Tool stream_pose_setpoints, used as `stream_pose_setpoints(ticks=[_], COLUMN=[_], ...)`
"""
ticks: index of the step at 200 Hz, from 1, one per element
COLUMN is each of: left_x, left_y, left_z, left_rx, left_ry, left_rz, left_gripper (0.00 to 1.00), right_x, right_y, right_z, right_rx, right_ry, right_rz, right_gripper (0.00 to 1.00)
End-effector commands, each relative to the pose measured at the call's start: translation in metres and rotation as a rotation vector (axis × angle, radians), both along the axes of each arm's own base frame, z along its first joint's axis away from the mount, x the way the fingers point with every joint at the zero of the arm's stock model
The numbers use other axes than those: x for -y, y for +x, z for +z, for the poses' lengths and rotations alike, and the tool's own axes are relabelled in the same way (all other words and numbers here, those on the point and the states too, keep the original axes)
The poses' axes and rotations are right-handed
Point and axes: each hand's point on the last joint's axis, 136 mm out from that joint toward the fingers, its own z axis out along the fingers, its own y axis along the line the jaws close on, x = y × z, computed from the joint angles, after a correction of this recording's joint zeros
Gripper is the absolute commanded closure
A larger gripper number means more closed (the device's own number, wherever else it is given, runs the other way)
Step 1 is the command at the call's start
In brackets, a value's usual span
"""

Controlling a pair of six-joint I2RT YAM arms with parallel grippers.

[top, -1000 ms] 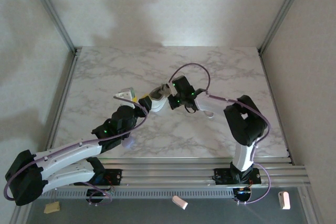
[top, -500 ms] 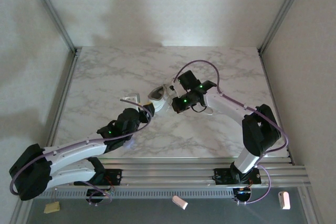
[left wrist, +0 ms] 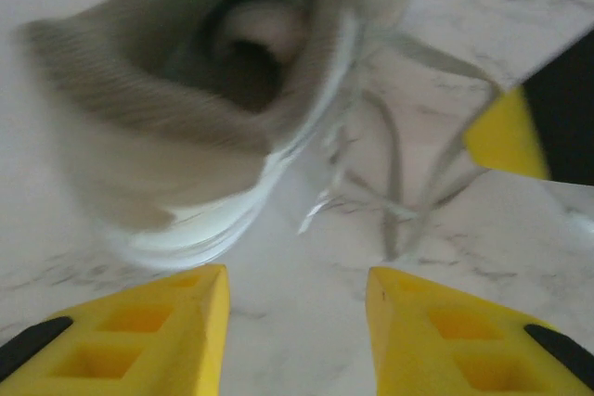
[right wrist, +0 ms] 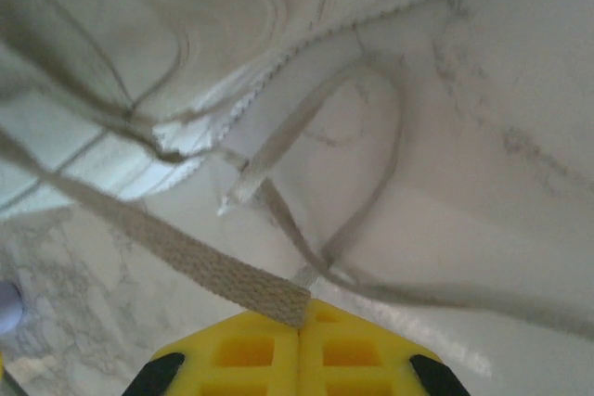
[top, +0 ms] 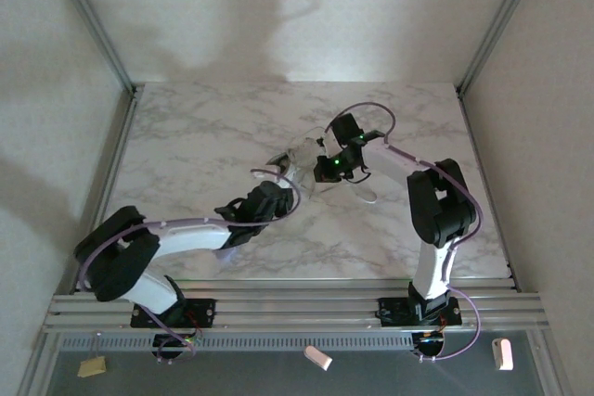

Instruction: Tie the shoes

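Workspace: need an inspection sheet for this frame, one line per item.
surface: marble table, sneaker standing on it
job's things: white sneaker mid-table, laces loose; one lace runs straight to the right claw
clutter: small lavender thing at the picture's edge, unclear
claws: left claw open, empty, facing the sneaker's opening; right claw shut on the lace
cables: purple cables along both arms
surroundings: aluminium frame, pale walls; small white bits below the front rail
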Motion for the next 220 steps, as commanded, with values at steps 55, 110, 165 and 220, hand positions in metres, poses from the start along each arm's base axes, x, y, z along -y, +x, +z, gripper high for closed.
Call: stream_pose_setpoints(ticks=[55,110,165,220], left_x=[0.032,0.029,0.020,0.008], left_y=[0.025,0.038,0.048,0.059], left_z=[-0.030,-0.047,-0.065,-0.075], left_rx=[-0.118,-0.152,-0.181,-0.161], left_ry=[0.110,0.241,0.299,0.393], left_rz=[0.056,0.108,0.155,0.206], left_gripper=[0.66,0.67,0.62,0.64], right_x=[0.001,0.003,0.003,0.005], right_y=[0.034,0.044,0.043,0.044], right_z=[0.001,-0.008,-0.011,-0.015], right_rx=[0.008,-0.034,-0.041,-0.046], right_ry=[0.082,0.116,0.122,0.119], right_rz=[-0.011,-0.023,-0.018,-0.020], right_gripper=[1.00,1.00,1.00,1.00])
